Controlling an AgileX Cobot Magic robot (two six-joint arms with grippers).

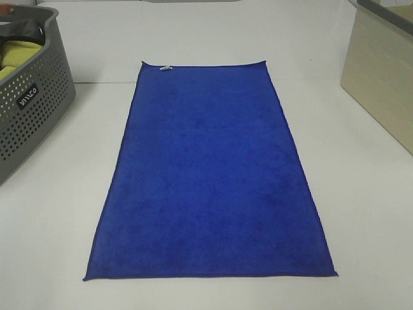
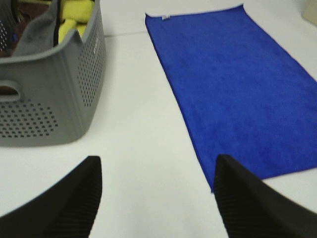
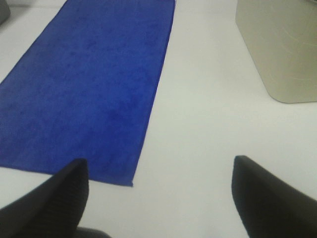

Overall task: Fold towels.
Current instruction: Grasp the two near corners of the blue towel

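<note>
Towel (image 1: 210,174) lies flat beside a half-cropped basket (image 1: 39,103).

Royal-blue towel (image 1: 210,174), white tag (image 1: 166,68), grey perforated basket (image 1: 32,123), yellow-green cloth (image 2: 79,15)

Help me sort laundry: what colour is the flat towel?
Royal blue; the towel shows best in exterior high.

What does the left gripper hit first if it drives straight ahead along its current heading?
Probably bare table, in the gap between the grey basket and the blue towel. The open left gripper lines up with neither, though depth is hard to judge from the wrist view.
</note>
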